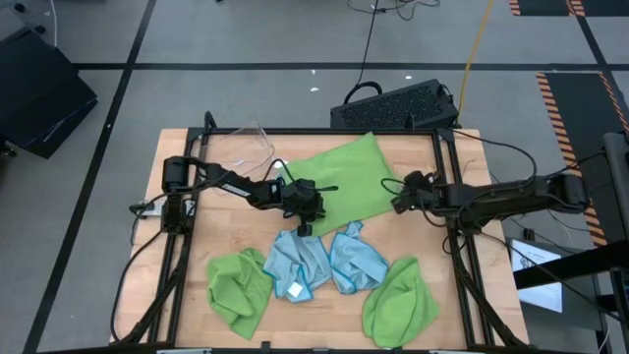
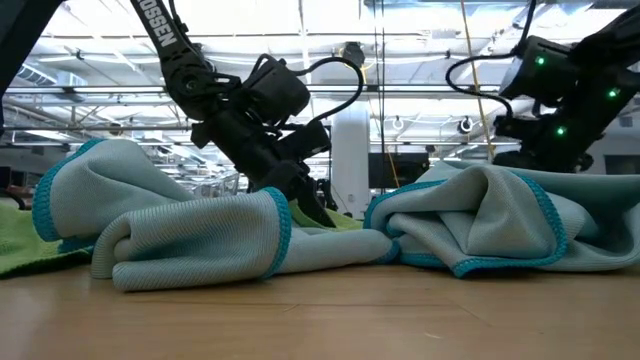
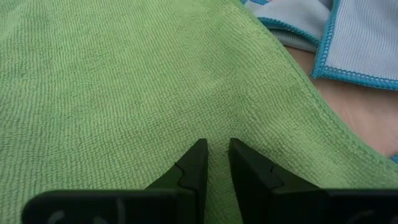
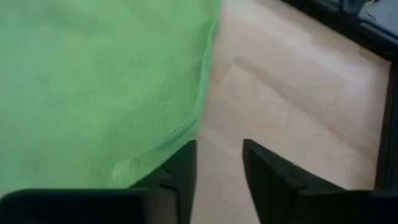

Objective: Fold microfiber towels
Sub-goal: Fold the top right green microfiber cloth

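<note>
Lying spread near the middle back of the wooden surface (image 1: 197,167), a lime green towel (image 1: 344,177) sits flat between two dark robot arms. The left claw (image 1: 305,218) is down at the front left edge of this towel; its wrist camera shows the two dark fingers (image 3: 199,167) pressed onto the green cloth with only a narrow slit between them, and whether any fabric is pinched there cannot be told. The right claw (image 1: 398,202) is low at the towel's right edge, and its wrist view shows the fingers (image 4: 183,165) parted over bare wood, one finger just at the towel's hem, grasping nothing. In front of the spread towel, toward the near edge of the surface, four more towels lie crumpled in a row: a lime green towel at the left (image 1: 239,285), two light blue towels touching each other in the middle (image 1: 297,264) (image 1: 354,261), and another lime green towel at the right (image 1: 401,300). A small white tag (image 1: 294,289) shows on the left blue one. The level camera looks past the two blue heaps (image 2: 190,235) (image 2: 500,225) to the left arm's claw behind them. A clear plastic bin (image 1: 246,146) stands at the back left of the surface, and a black case (image 1: 393,103) lies on the floor beyond the back edge.
</note>
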